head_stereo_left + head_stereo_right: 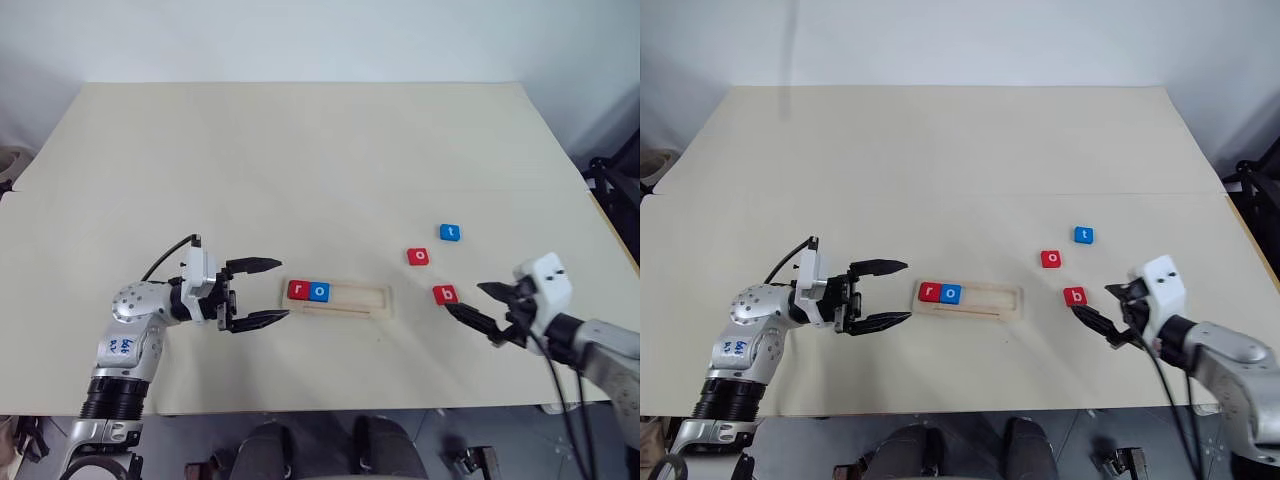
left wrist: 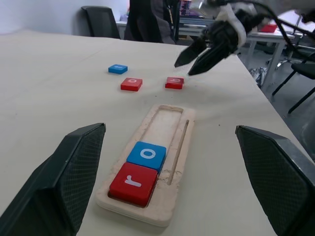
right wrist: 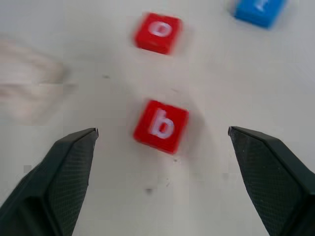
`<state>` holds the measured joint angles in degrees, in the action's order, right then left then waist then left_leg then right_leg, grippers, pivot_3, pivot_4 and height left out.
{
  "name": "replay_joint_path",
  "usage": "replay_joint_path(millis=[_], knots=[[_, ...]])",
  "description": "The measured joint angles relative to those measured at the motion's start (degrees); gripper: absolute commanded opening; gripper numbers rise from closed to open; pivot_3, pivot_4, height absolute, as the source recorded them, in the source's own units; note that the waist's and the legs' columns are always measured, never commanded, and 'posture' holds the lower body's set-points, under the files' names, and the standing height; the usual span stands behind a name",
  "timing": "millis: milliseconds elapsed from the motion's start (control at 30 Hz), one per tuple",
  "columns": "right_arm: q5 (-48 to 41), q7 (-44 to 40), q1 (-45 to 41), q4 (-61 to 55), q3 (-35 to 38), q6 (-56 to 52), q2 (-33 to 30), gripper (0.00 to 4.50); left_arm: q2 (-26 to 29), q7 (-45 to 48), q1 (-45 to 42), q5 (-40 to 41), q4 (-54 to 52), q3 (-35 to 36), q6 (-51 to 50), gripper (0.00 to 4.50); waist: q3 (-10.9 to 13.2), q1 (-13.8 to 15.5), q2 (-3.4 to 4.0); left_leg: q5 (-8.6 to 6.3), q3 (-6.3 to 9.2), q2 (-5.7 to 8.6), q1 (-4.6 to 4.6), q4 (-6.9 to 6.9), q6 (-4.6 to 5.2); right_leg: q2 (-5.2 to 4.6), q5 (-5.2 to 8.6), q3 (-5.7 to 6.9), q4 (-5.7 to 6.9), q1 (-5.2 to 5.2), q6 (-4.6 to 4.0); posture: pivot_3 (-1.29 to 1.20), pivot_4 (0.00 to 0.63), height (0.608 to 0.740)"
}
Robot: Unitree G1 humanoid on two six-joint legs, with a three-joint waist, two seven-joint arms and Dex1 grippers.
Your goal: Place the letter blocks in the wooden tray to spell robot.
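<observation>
The wooden tray [image 1: 337, 298] lies near the table's [image 1: 300, 160] front edge, about midway along it. A red r block [image 1: 298, 290] and a blue o block [image 1: 319, 292] sit side by side at its left end. Toward the right edge lie a red b block [image 1: 446, 294], a red o block [image 1: 418, 256] and a blue t block [image 1: 450, 232], apart from each other. The left gripper [image 1: 262, 292] hovers just left of the tray, jaws wide, empty. The right gripper [image 1: 468, 300] has jaws wide just beside the b block, holding nothing.
</observation>
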<state>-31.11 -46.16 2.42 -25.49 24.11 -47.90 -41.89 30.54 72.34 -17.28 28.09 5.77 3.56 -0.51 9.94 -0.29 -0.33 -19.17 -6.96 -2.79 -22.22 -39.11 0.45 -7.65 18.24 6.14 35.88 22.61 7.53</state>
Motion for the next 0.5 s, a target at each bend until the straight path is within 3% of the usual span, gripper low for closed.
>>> replay_joint_path(millis=[267, 500], knots=[[6.92, -23.32, 5.29, 21.34, 0.80, 35.23, -5.93, 4.45, 1.74, -0.29, 2.88, 0.12, -2.28, 2.01, -0.01, 4.50, 0.02, 0.46, -0.04, 0.00, -0.10, 0.03, 0.09, -0.08, 0.01, -0.03, -0.02, 0.02, 0.00, -0.15, 0.04, 0.00, 0.150, 0.740], [10.32, -31.55, -5.03, 37.69, -5.00, 47.71, -8.55, 4.45, 2.39, -0.58, 4.97, 0.15, -6.10, 2.11, -0.28, 4.50, 0.02, -0.09, -0.03, 0.02, -0.09, -0.04, 0.19, -0.08, -0.03, 0.02, -0.02, -0.02, 0.08, -0.13, 0.02, 0.00, 0.150, 0.740]])
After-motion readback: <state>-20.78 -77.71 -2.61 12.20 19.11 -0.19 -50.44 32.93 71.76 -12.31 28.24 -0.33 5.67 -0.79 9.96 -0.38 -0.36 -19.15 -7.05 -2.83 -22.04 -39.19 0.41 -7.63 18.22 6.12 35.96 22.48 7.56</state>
